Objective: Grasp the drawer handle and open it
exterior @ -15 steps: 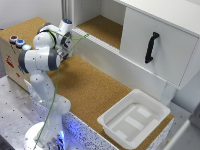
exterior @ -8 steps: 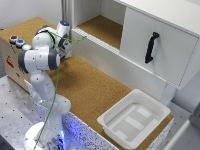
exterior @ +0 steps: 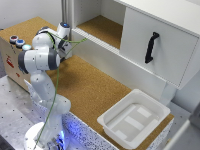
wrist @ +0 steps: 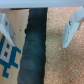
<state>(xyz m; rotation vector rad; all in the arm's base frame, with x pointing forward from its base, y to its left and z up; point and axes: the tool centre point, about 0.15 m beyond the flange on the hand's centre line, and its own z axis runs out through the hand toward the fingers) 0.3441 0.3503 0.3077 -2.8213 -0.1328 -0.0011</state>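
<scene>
The drawer [exterior: 172,60] is a white box-like unit at the exterior view's upper right, with a flat white front. The drawer handle [exterior: 151,47] is a slim black vertical bar on that front. My gripper [exterior: 69,46] hangs far from it, at the exterior view's left, beside the cabinet's left end. In the wrist view the gripper [wrist: 37,36] is open and empty, with both fingers [wrist: 70,31] apart. Under it lie a dark gap, cork, and a cardboard face with blue print. The handle is out of the wrist view.
A shallow white plastic tray [exterior: 112,122] sits on the cork surface [exterior: 95,85] near the front right. A cardboard box [exterior: 11,55] with coloured buttons stands at the left by the arm. An open cork-floored shelf [exterior: 102,27] lies left of the drawer.
The gripper has drifted slightly down and toward the exterior view's left. The drawer and handle have not moved.
</scene>
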